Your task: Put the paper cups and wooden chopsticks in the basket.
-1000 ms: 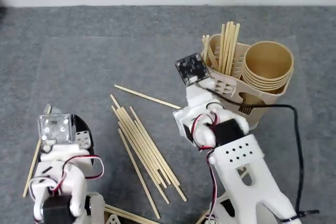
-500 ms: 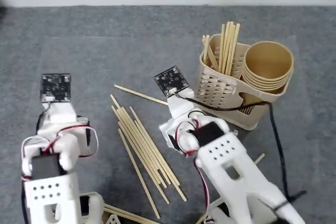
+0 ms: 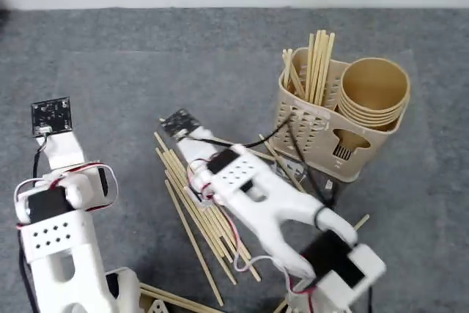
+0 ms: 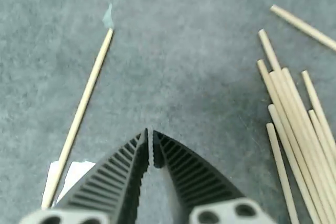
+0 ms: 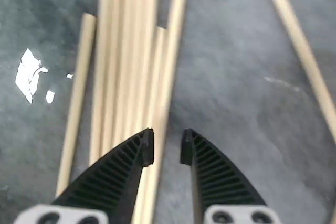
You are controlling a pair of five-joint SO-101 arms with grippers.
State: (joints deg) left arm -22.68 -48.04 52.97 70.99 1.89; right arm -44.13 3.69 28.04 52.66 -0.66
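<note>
Basket point(image 3: 311, 126): upright at the far right of the grey mat point(image 3: 110, 78). One compartment holds a nested stack of cups point(image 3: 374, 89). The compartment beside it holds a bundle of chopsticks point(image 3: 316, 64) standing on end, with their tops above the rim.

Pile point(image 3: 205, 214): loose sticks lying flat and roughly parallel at mid-mat, left of the basket and apart from it. A stray stick point(image 3: 282, 165) lies between the pile and the basket's foot. More sticks point(image 3: 176, 300) lie at the near edge, by the arm bases.

Right gripper point(image 5: 167, 142): low over the pile, jaws parted by a narrow gap with nothing clamped between them. One jaw tip sits at the outermost stick of the pile; the other is over bare mat.

Left gripper point(image 4: 150, 135): jaws pressed together and empty. It is over bare mat between a lone stick point(image 4: 79, 119) on one side and the pile on the other, touching neither.
</note>
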